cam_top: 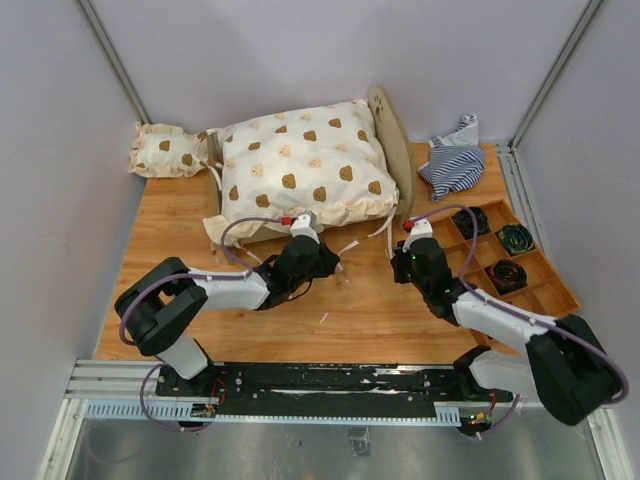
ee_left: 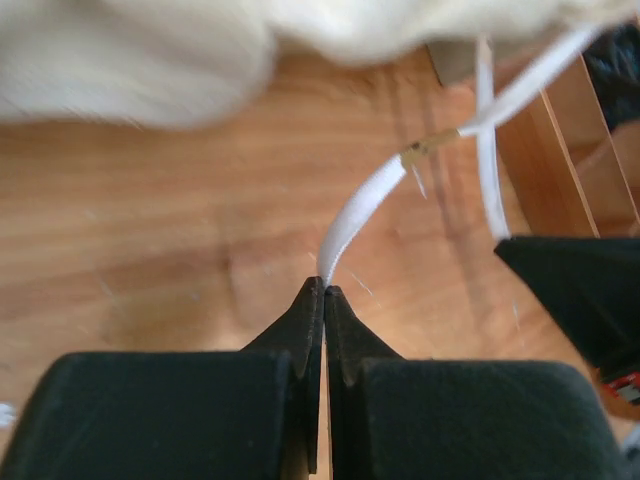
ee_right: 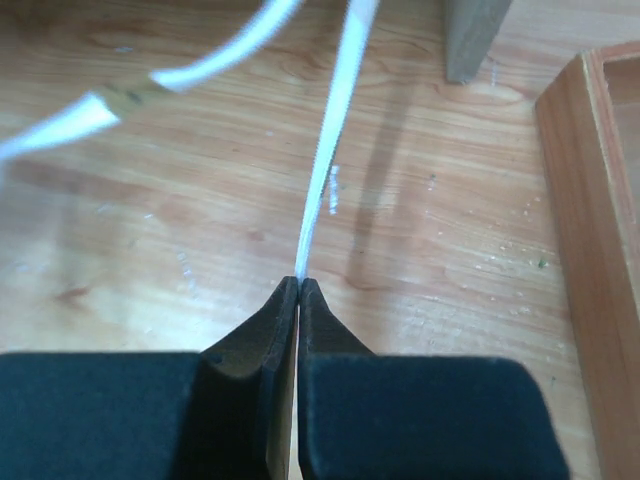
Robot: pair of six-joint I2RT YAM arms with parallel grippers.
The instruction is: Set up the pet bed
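One cushion [cam_top: 300,165] atop pet bed [cam_top: 392,140]

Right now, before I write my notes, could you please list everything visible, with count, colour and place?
large square bear-print cushion: one, cream with brown bears, back middle, on the bed.
small bear-print pillow: one, same colours, back left corner.
light-wood pet bed: one, mostly hidden under the cushion; rounded end board shows at its right.
crumpled striped cloth: one, blue and white, back right.
compartmented wooden tray: one, light wood, right edge.
dark rolled items: three, blackish, in tray compartments.
white fabric ties: at least two, from the cushion's near edge.
wooden table: one, brown, under everything.
left tool: black, shut on one tie.
right tool: black, shut on another tie.
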